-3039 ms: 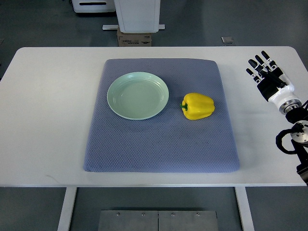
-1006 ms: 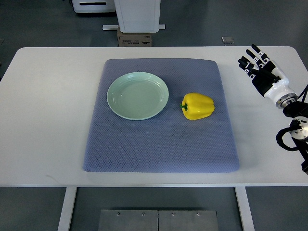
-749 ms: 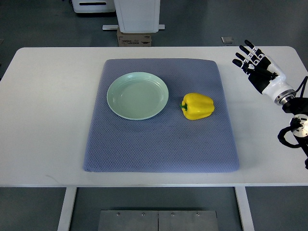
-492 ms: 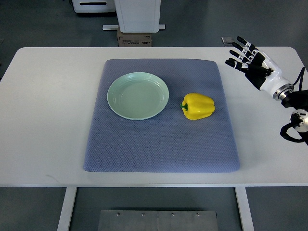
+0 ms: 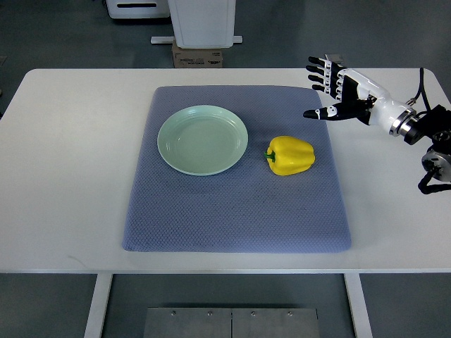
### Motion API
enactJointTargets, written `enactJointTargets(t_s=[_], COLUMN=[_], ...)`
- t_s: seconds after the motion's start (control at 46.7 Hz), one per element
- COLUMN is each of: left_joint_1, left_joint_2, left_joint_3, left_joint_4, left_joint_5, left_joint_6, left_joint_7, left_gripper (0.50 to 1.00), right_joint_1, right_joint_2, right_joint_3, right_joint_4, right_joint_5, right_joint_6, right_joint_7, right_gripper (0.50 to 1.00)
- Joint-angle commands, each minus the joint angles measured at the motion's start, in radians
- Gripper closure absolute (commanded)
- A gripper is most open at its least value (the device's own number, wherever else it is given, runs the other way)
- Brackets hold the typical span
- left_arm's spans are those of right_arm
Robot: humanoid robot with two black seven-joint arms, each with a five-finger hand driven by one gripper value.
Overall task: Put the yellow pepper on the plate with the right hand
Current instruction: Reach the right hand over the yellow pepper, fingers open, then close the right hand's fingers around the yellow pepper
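**Pepper waits on the mat as my right hand hangs over its far corner**

From my remote seat, the top view gives me a white worktop (image 5: 70,176) with rounded corners, most of its middle covered by a blue-grey quilted mat (image 5: 236,211). Beyond the far edge lies a dark grey floor, where a white machine base (image 5: 202,21) stands with a small cardboard box (image 5: 197,55) at its foot. Under the near edge I can see the worktop's white legs and a grey metal panel (image 5: 232,322).

The pepper (image 5: 289,155) is bright yellow and glossy, lying on its side on the mat's right half, its short green stem pointing left toward the plate (image 5: 203,139). That plate, pale green and round, sits on the mat just left of the pepper; the two are near each other but apart.

My right hand (image 5: 342,94), black and white, reaches in from the right edge over the mat's far right corner. Its fingers (image 5: 320,72) are spread and point left, the thumb (image 5: 317,113) jutting out below them, and it grips nothing. The pepper lies nearer to me and a little left of the hand, not touching it. Dark cables (image 5: 433,165) loop by the wrist at the picture's right edge.
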Motion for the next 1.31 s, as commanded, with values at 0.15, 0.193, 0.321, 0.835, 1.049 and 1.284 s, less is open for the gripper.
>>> enactJointTargets(t_s=[0.15, 0.193, 0.321, 0.835, 1.049, 1.284], left_joint_1=[0.0, 0.0, 0.0, 0.0, 0.0, 0.0], left_joint_2=[0.0, 0.0, 0.0, 0.0, 0.0, 0.0], left_joint_3=[0.0, 0.0, 0.0, 0.0, 0.0, 0.0], left_joint_4=[0.0, 0.0, 0.0, 0.0, 0.0, 0.0], left_joint_5=[0.0, 0.0, 0.0, 0.0, 0.0, 0.0], left_joint_6=[0.0, 0.0, 0.0, 0.0, 0.0, 0.0], left_joint_7=[0.0, 0.0, 0.0, 0.0, 0.0, 0.0], left_gripper=[0.5, 0.5, 0.5, 0.5, 0.5, 0.5], right_joint_1=[0.064, 0.076, 0.121, 0.188, 0.188, 0.188], right_joint_2=[0.0, 0.0, 0.0, 0.019, 0.057, 0.068], right_joint_3=[-0.116, -0.144, -0.219, -0.381, -0.42, -0.44], right_joint_4=[0.0, 0.0, 0.002, 0.002, 0.0, -0.003], right_joint_5=[-0.12, -0.133, -0.159, -0.278, -0.291, -0.297], right_joint_6=[-0.002, -0.002, 0.0, -0.007, -0.08, -0.096], right_joint_7=[0.023, 0.024, 0.03, 0.05, 0.043, 0.041], right_gripper=[0.507, 0.507, 0.507, 0.513, 0.515, 0.551])
